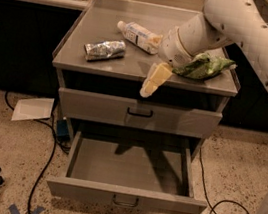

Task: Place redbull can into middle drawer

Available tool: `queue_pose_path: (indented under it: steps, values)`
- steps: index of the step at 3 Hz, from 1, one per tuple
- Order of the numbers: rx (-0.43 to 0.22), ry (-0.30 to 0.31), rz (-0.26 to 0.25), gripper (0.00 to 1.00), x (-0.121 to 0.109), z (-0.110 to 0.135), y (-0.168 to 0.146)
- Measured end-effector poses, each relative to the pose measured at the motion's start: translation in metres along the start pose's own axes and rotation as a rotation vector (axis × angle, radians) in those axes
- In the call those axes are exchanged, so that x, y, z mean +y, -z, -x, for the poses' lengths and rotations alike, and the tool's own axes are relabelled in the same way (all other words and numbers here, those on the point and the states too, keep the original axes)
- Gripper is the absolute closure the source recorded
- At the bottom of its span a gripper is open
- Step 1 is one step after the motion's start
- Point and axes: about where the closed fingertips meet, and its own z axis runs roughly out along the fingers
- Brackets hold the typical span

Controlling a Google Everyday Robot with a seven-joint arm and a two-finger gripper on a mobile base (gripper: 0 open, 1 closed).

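The redbull can lies on its side on the left part of the cabinet top, silver and crinkly-looking. My gripper hangs over the front edge of the top, to the right of the can and apart from it, holding nothing that I can see. The middle drawer is pulled out below, its grey inside bare, its dark loop handle centred on the front. The gripper is above and behind the open drawer.
A clear plastic bottle with a white label lies behind the gripper. A green bag lies at the right of the top, under my arm. The upper drawer front is closed. Paper and cables lie on the floor.
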Motion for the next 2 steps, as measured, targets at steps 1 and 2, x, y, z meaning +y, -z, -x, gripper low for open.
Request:
queue_pose_path:
  steps: [1,2]
  values:
    - [-0.048,0.048,-0.008,0.00,-0.042,0.000,-0.018]
    - [-0.066,0.103,0.007,0.00,-0.073,0.008,-0.034]
